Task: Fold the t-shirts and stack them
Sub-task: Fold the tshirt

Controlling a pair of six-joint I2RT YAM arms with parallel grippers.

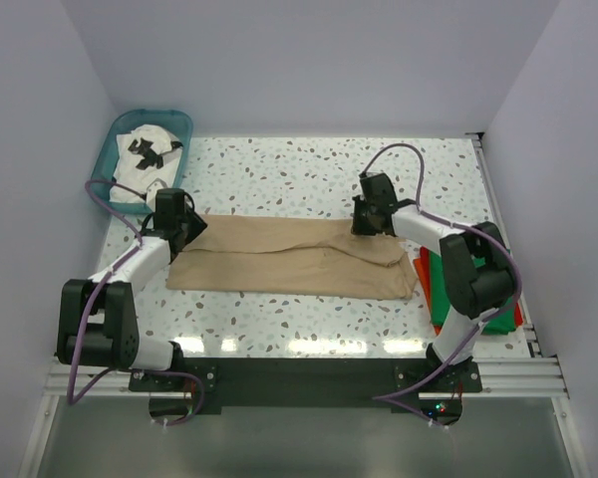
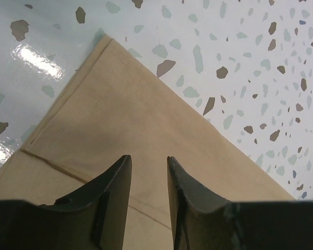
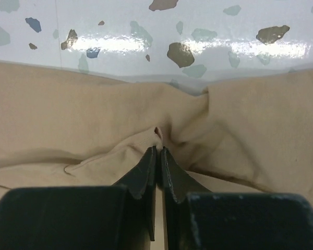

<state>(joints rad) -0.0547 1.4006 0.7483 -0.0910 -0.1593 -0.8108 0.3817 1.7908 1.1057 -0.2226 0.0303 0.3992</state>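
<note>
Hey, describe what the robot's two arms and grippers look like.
The left arm and right arm have white links and black joint housings. Purple cables loop along both. The left gripper and right gripper have dark, tapered, wedge-shaped fingers.

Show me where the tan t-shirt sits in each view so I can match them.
Top external: tan t-shirt spread wide across the middle of the picture.
Left wrist: its hemmed corner fills the centre and lower left.
Right wrist: its bunched cloth fills the lower frame.
Shared landmark: speckled tabletop.
</note>
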